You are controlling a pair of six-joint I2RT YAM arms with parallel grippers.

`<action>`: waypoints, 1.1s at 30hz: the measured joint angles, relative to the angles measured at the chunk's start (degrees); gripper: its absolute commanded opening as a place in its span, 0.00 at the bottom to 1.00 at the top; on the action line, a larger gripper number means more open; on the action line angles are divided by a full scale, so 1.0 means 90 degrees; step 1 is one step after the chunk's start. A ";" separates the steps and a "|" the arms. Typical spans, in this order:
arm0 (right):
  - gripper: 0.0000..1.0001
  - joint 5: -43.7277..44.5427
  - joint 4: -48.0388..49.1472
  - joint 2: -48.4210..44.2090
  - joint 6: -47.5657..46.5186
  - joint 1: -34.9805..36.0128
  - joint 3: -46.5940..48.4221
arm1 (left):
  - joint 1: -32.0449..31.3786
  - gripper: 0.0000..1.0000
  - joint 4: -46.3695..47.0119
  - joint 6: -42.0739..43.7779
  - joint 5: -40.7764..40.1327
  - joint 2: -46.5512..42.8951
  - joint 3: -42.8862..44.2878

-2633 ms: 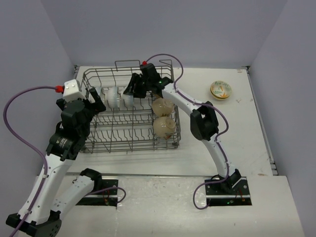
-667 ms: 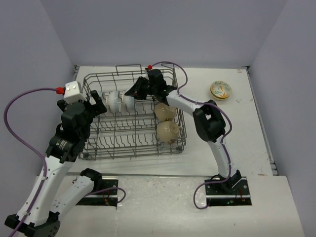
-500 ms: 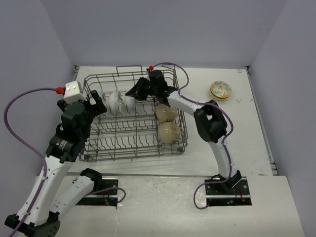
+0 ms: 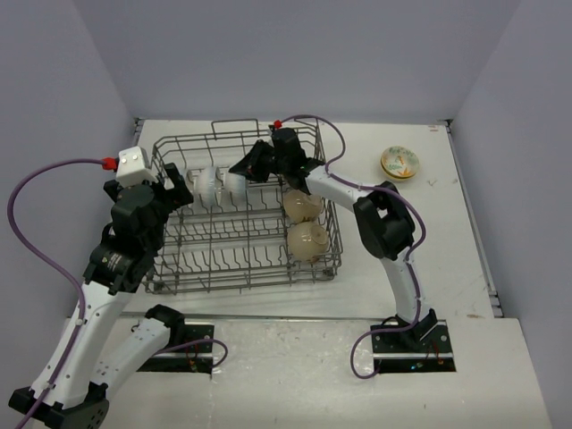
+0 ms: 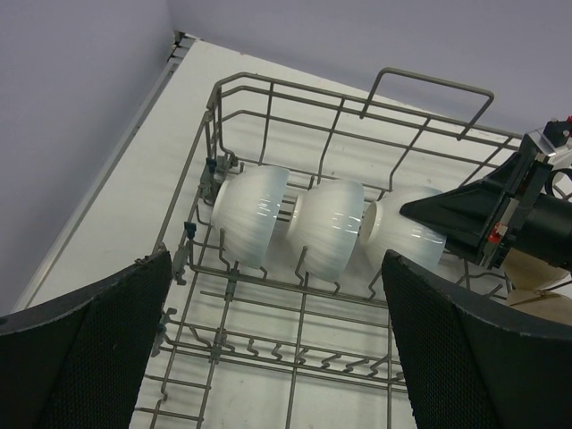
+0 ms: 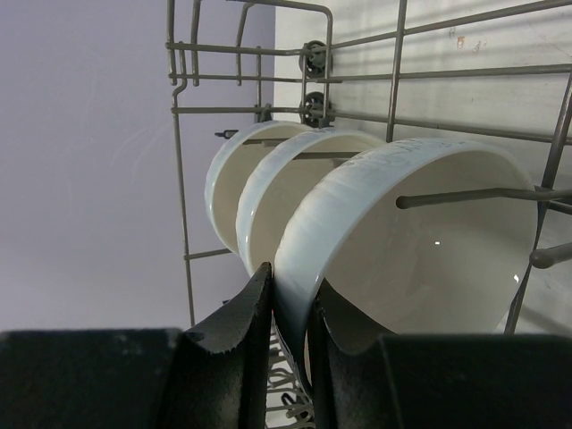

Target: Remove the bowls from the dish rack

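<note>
— What has the right pincer (image 6: 290,299) got?

— It is pinched narrow on the rim of the end bowl (image 6: 420,241), with one finger inside the wall and one outside.

— Which way does that bowl lie?

— It stands on edge in the far row of the dish rack (image 4: 241,282), mouth turned towards the pincer. Its two white neighbours (image 5: 326,223) are stacked just behind it, and the row runs left to right. A tine crosses its hollow, so I'd say it must come up, not sideways.

— And the arm?

— It is stretched out over the rack's right side, wrist bent leftward along the row.

— The other one?

— The left pincer (image 4: 170,190) hangs wide open, holding nothing, above the rack's left end. It is nearer the far-left bowl. Two beige bowls (image 4: 304,239) sit in the right side of the rack, and a yellow bowl (image 4: 399,162) is out on the table.
</note>
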 measured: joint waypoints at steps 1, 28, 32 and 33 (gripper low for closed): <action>0.00 0.0005 0.0010 -0.0017 0.0015 -0.0002 -0.0019 | 0.0000 1.00 0.0000 0.0000 0.0000 0.0000 0.0000; 0.00 0.0029 0.0109 -0.0129 0.0386 -0.0070 -0.0155 | 0.0000 1.00 0.0012 0.0002 -0.0002 -0.0002 -0.0073; 0.00 0.0029 0.0148 -0.0170 0.0432 -0.0080 -0.0219 | 0.0000 1.00 0.0012 0.0005 -0.0002 -0.0002 -0.0073; 0.00 0.0029 0.0148 -0.0172 0.0437 -0.0083 -0.0219 | 0.0000 1.00 0.0010 0.0005 -0.0002 0.0000 -0.0073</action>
